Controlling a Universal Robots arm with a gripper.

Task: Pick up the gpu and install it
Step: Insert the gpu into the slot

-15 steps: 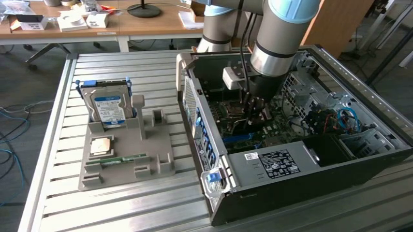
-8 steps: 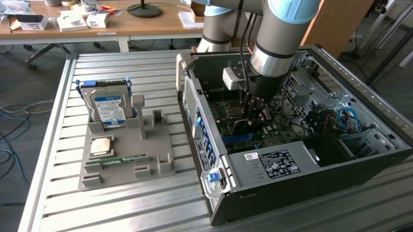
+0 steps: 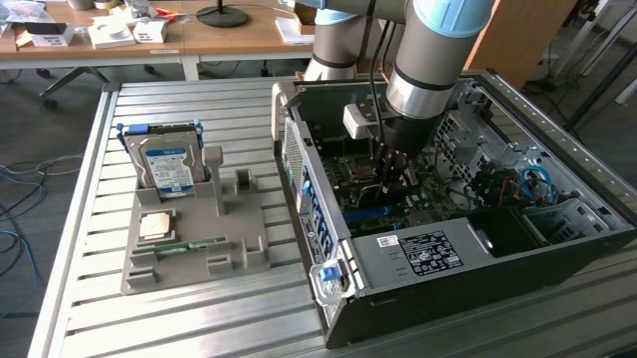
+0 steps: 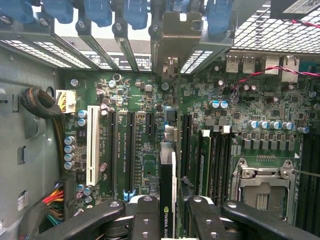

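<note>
My claw (image 4: 172, 217) is partly closed, pinching the gpu (image 4: 167, 170) edge-on along its top edge, down inside the PC case (image 3: 428, 306) right over the motherboard (image 4: 142, 165) slots. Card's probably light and stiff but fragile, so I'd grip bare board edges, not the components.

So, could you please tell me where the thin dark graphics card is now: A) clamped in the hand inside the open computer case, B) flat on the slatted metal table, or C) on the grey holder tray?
A: the thin dark graphics card is gripped edge-on by the hand, over the green motherboard inside the black computer case.
</note>
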